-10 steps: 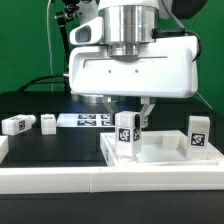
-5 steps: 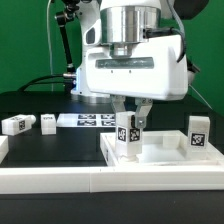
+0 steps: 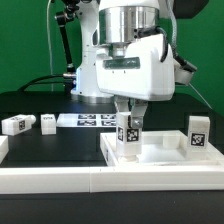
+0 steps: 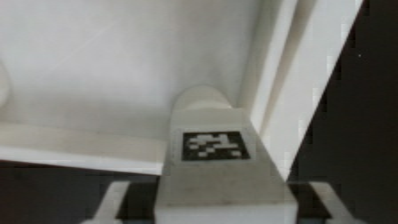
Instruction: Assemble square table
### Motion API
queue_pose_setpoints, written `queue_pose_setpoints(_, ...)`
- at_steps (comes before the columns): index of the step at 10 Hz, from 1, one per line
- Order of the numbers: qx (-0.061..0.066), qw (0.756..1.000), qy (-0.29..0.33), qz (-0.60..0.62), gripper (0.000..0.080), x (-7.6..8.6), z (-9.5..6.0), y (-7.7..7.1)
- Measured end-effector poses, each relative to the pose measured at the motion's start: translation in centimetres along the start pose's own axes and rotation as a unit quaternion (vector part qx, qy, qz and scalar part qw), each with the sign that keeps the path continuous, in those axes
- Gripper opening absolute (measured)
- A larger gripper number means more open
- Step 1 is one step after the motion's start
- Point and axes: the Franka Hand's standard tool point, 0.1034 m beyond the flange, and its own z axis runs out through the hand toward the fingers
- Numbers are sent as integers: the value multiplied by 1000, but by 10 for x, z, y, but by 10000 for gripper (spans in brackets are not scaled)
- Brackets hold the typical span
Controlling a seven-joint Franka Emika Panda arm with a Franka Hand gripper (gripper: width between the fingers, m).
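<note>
The white square tabletop (image 3: 165, 156) lies on the black table at the exterior view's right, its recessed side up. A white tagged leg (image 3: 127, 135) stands upright at its near left corner. My gripper (image 3: 127, 118) comes straight down over this leg and is shut on its upper part. A second leg (image 3: 198, 134) stands at the slab's right corner. Two loose legs (image 3: 14, 124) (image 3: 47, 122) lie on the table at the left. In the wrist view the held leg (image 4: 217, 150) with its tag fills the middle between my fingers (image 4: 121, 204), over the slab (image 4: 107, 80).
The marker board (image 3: 85, 120) lies flat behind the loose legs. A long white rail (image 3: 60, 182) runs along the front edge. The arm's base and cables stand at the back.
My hand has turned about its vertical axis over the last second, swinging its wide body round. The leg stays at the same corner of the slab, still gripped.
</note>
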Motion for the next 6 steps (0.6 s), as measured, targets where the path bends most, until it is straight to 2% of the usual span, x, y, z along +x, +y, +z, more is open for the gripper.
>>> queue_pose_setpoints(3, 1, 1000, -1, -12, 304, 0, 0, 0)
queue_pose_setpoints(4, 0, 999, -2, -40, 476, 0, 0, 0)
queue_pose_setpoints(5, -1, 999, -2, -50, 476, -2, 0, 0)
queue_pose_setpoints(6, -1, 996, -1, -94, 609, -4, 0, 0)
